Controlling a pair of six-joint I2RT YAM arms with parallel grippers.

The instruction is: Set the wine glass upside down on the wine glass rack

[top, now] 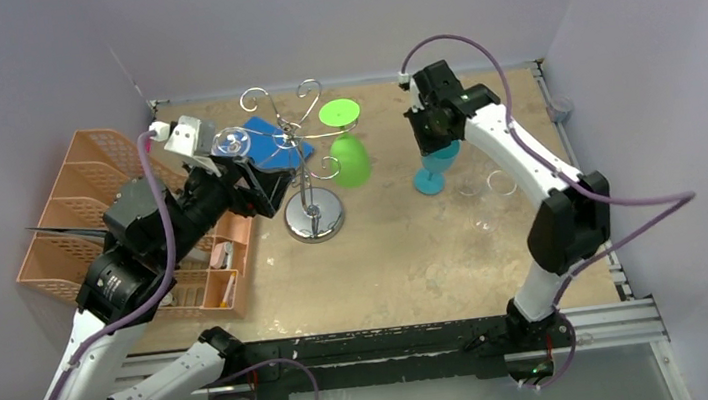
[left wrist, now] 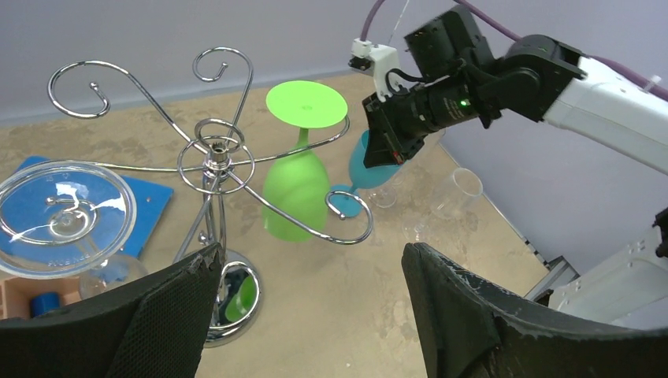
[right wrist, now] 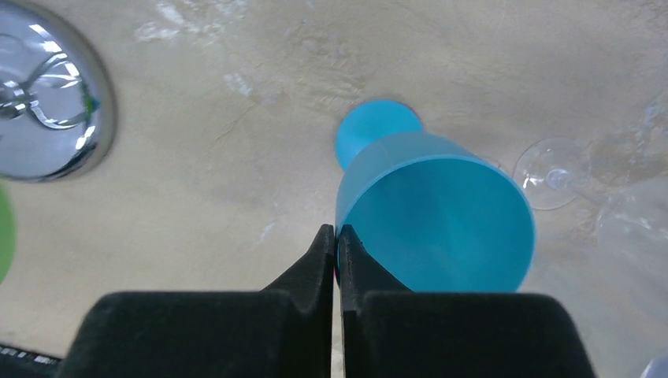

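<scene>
Right gripper [top: 436,142], seen from above, is pressed shut on the rim of the blue wine glass [top: 435,169], which stands upright on the table [top: 407,254] to the right of the wine glass rack [top: 308,180]. A green wine glass [top: 352,160] hangs bowl-down from a rack arm on that same side. A clear wine glass [top: 232,142] hangs from an arm on the rack's left, just beside the left gripper [top: 262,182].

From the left wrist, the left gripper's jaws are spread wide and hold nothing. They face the rack, with the clear glass's foot resting on a scroll arm and the green glass beyond the post.

From the right wrist, the fingers [right wrist: 319,260] meet tightly with the blue glass's wall pinched between them. The rack's shiny base [right wrist: 47,94] lies well off to one side. Another clear glass [right wrist: 551,161] stands on the table, farther from the rack.

Two glasses look already hung. The blue one seems only just grasped, so lifting, inverting and sliding its stem into a free arm remain.
</scene>
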